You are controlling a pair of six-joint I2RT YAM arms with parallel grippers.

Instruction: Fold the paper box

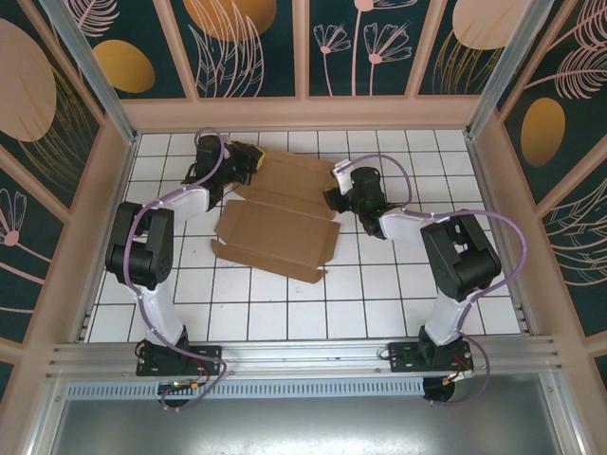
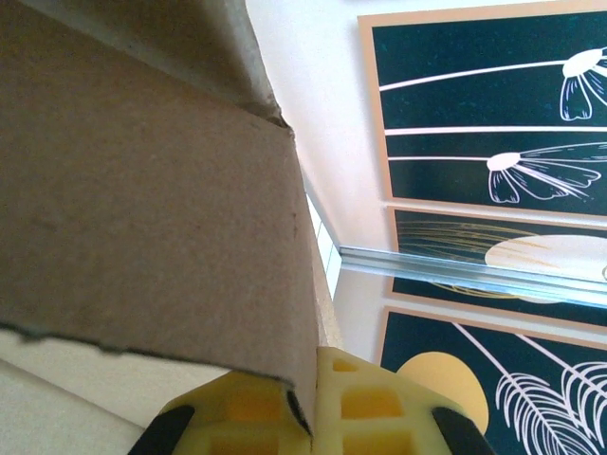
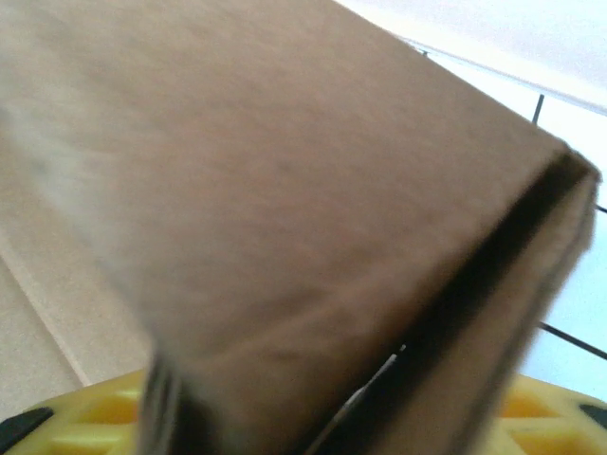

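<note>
Between left claw (image 1: 250, 159) and right claw (image 1: 334, 198), the paper box (image 1: 275, 235) is gripped by the left only.

Dark floral wall panels (image 1: 247, 47) rise behind and beside the white tiled floor (image 1: 285, 303); an aluminium rail (image 1: 303, 355) runs along its near edge.

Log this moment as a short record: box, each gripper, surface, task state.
box: paper box, mostly open and flat
surface: white tiled table, box lying on it
left gripper: left gripper shut on the box's far left edge
right gripper: right gripper closing on a folded-over flap at the box's right side
task state: box not yet formed
</note>
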